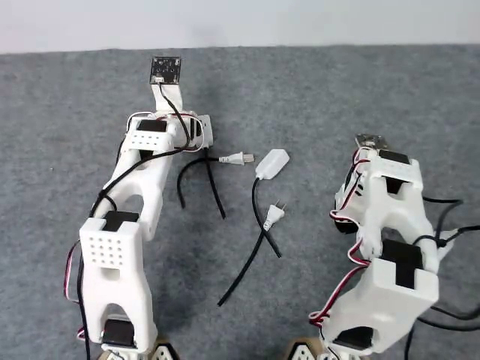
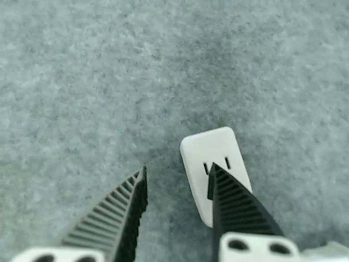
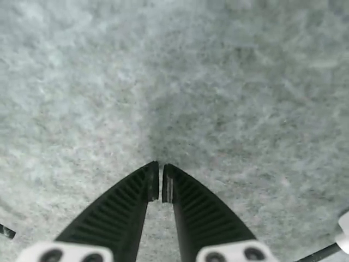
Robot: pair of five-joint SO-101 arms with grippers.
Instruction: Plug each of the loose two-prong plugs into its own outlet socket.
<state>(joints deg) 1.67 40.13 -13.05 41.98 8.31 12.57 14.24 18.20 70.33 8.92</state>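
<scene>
Table [image 1: 352,90]: grey felt-like cover, fills frame below pale strip at top. White outlet socket [image 1: 272,163] lies flat, just right of centre; its black cord [image 1: 256,199] trails toward lower centre. First plug [image 1: 238,158] just left of socket, prongs toward it, apart. Second plug [image 1: 276,214] below socket, prongs toward upper right. Black cord loops [image 1: 214,187] left of centre. Left wrist view: white slotted block [image 2: 210,153], two slots up, flat on felt; another socket, not the same one.
</scene>
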